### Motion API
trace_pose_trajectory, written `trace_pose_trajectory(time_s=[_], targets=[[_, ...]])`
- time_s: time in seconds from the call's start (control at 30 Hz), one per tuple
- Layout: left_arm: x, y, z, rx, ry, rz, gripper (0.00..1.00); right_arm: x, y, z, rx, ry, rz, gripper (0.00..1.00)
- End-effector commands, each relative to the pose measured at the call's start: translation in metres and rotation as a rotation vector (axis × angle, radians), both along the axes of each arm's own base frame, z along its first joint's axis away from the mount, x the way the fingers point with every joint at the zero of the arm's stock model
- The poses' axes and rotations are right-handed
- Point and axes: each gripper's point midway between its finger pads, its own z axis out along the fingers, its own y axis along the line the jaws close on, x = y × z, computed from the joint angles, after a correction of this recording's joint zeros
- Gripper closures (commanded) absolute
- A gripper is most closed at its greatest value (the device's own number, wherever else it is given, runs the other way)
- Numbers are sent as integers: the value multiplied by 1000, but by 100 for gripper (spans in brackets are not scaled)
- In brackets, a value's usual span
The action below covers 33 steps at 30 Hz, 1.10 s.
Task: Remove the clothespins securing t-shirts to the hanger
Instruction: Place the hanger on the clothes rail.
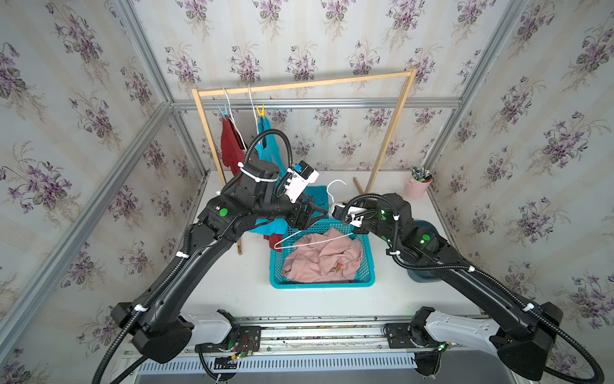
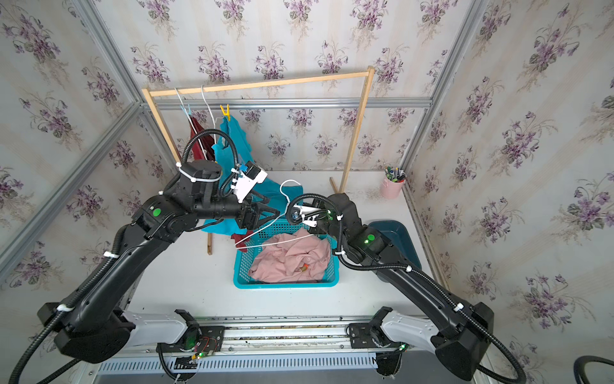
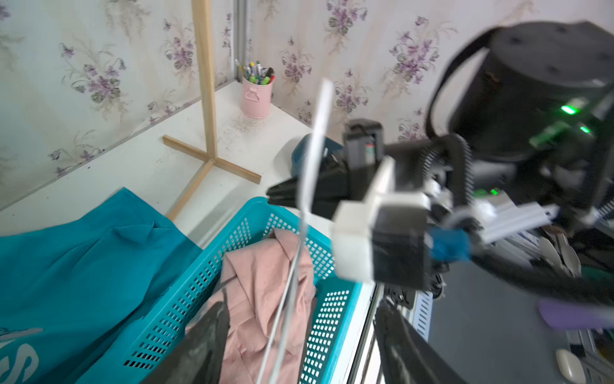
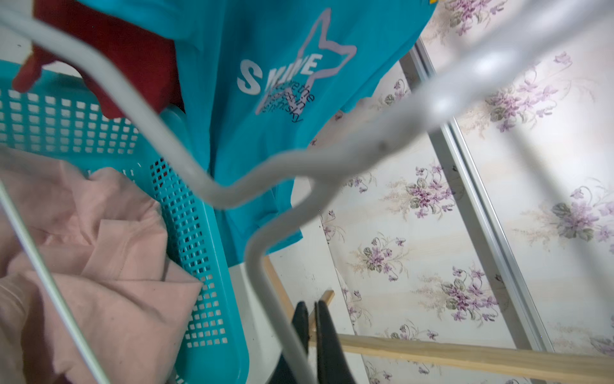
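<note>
Left gripper (image 2: 272, 206) gapes, right gripper (image 3: 277, 196) pinches the bare hanger (image 4: 292, 159), and your next yellow pin (image 1: 260, 110) looks light, stiff, springy, so squeeze its flared tails

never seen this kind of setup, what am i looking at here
Two black robot arms with two-finger grippers work over a white table. Two pictures look down from overhead; two come from cameras on the wrists. On the table stand a wooden rack, a turquoise basket holding a pink tee, and a pink cup of pens. A dark red tee and a turquoise tee hang on the rack, clipped by a blue clothespin and a yellow clothespin. The right gripper is shut, apparently on a white wire hanger; the left gripper is open.
</note>
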Motion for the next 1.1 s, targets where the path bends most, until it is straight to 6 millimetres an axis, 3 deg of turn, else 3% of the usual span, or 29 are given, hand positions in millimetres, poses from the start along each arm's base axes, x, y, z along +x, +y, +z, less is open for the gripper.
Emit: trace_pose_trajectory(time_s=[0.0, 0.17, 0.37, 0.67, 0.93, 1.07], targets=[[-14, 0, -5, 9, -59, -99, 30, -2, 1, 9, 66, 20, 11, 100], [-17, 2, -27, 43, -39, -109, 35, -6, 3, 11, 97, 47, 43, 100], [-6, 5, -22, 58, -69, -84, 46, -12, 9, 2, 87, 110, 81, 100], [4, 0, -47, 120, -23, -106, 60, -17, 12, 2, 108, 141, 99, 100], [-3, 1, -45, 107, -14, -122, 97, -16, 12, 7, 133, 126, 97, 100], [-9, -1, -42, 85, 3, -137, 100, -17, 13, 15, 164, 109, 100, 100]])
